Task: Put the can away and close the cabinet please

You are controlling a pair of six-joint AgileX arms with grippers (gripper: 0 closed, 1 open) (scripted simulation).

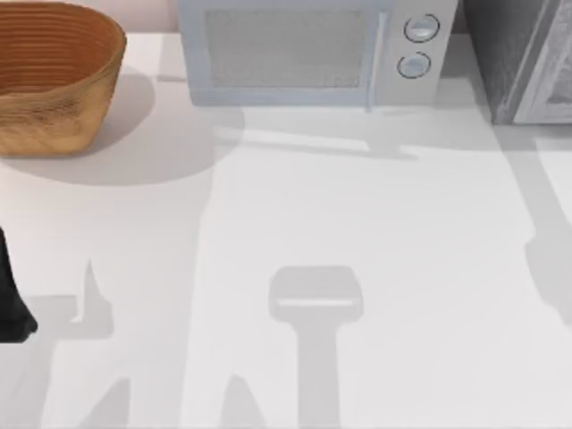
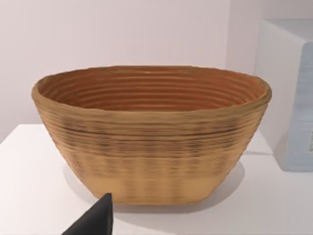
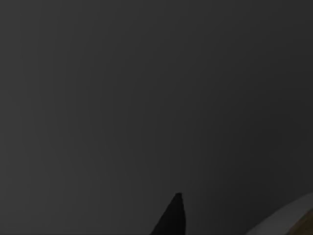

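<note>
Table: white top [image 1: 375,268], bare across the middle, with arm shadows falling on it.
Basket: woven basket [image 1: 54,76] at the far left; from the left wrist its inside [image 2: 151,90] looks empty as far as can be seen.
Microwave: white microwave [image 1: 308,49] at the far middle, door shut, two knobs on its right side.
Cabinet: grey cabinet [image 1: 523,58] at the far right corner; whether its door is open I cannot tell.
Can: not found on the table; where it sits I cannot tell.
Left arm: dark part at the near left edge [image 1: 11,304], its camera aimed at the basket, probably parked out of the way; one fingertip [image 2: 98,218] shows, so open or closed I cannot tell.
Right wrist view: dark.
Right gripper: state unknown.
Judgement: task seems at its start or its very end; the can's place would settle which.
</note>
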